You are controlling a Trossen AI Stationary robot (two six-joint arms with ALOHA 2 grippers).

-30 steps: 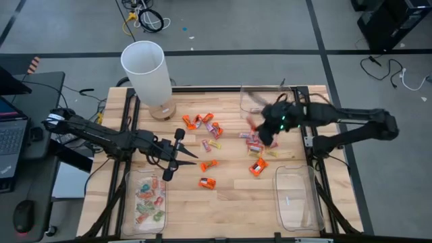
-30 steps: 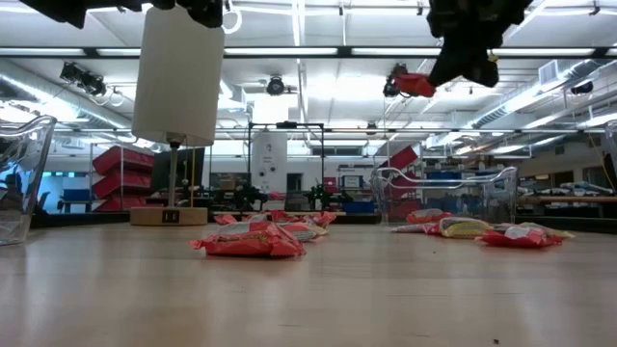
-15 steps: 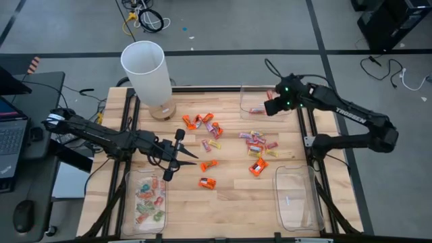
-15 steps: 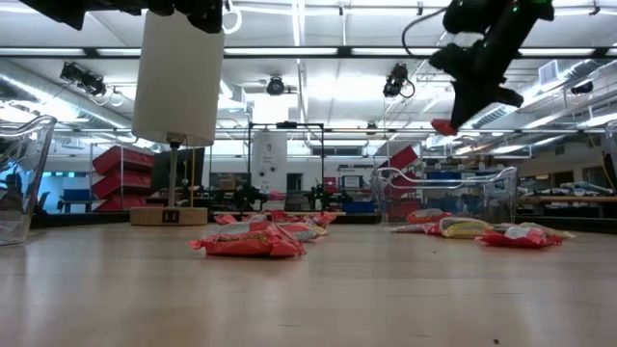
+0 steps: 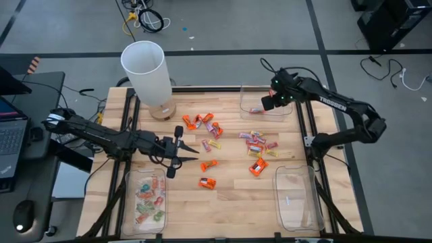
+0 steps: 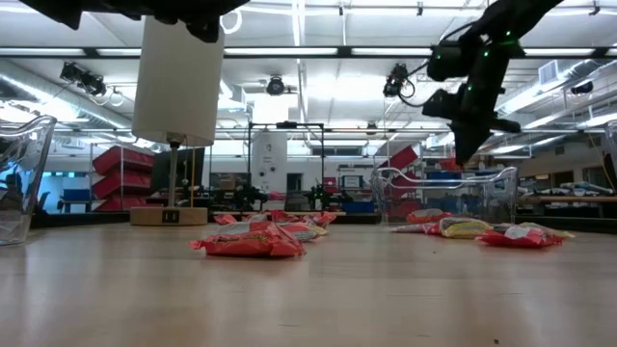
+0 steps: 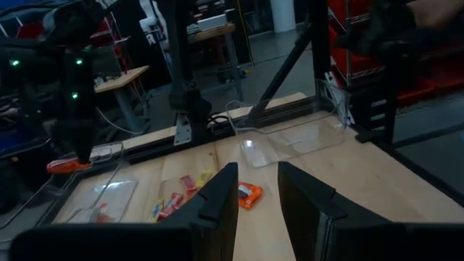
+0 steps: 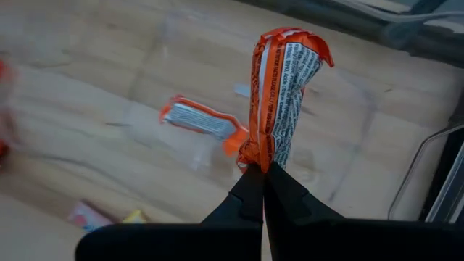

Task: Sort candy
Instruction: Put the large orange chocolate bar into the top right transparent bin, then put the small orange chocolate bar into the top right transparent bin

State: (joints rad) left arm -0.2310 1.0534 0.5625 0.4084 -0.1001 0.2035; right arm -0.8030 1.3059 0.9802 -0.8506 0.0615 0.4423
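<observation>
My right gripper (image 8: pixel 262 174), jaws pinching an orange-wrapped candy (image 8: pixel 281 94), is hovering over the clear tray (image 5: pixel 244 106) at two o'clock; releasing low keeps it inside. Left gripper (image 5: pixel 177 150) is waiting, half-open.

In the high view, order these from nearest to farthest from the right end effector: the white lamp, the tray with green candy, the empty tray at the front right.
From the right end effector, which holds an orange candy:
1. Empty tray, front right corner.
2. White lamp, back left, across the table.
3. Tray with green candy, front left corner, diagonally opposite.
</observation>
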